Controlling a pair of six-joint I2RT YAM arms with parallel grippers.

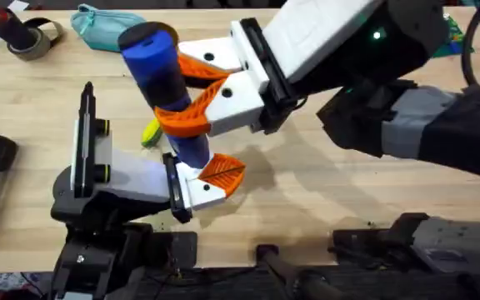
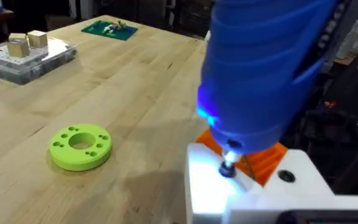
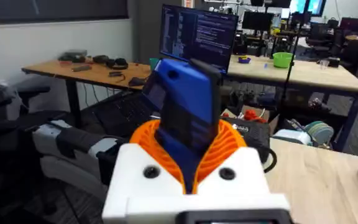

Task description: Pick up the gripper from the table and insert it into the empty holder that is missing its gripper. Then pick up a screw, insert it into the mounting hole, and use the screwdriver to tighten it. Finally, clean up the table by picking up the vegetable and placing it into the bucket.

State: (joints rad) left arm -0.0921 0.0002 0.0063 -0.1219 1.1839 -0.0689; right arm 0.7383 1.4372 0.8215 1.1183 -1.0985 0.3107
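Clamping screwdriver point(image 1: 163, 79): right end effector point(image 1: 192, 93) | left end effector point(image 1: 215, 179): state unclear | vegetable point(image 1: 150, 132) half-hidden

Light wooden table point(image 1: 332, 187) with visible grain carrying everything. Teal fabric pouch point(image 1: 98, 25) lying near far edge. Tape roll point(image 1: 32, 40) sitting at far left corner. Yellow-green vegetable point(image 1: 150, 132) lying on wood, partly hidden. Lime-green disc point(image 2: 79, 146) with holes resting flat on table. Clear tray point(image 2: 27, 59) holding small blocks, green mat point(image 2: 109, 28) lying farther off.
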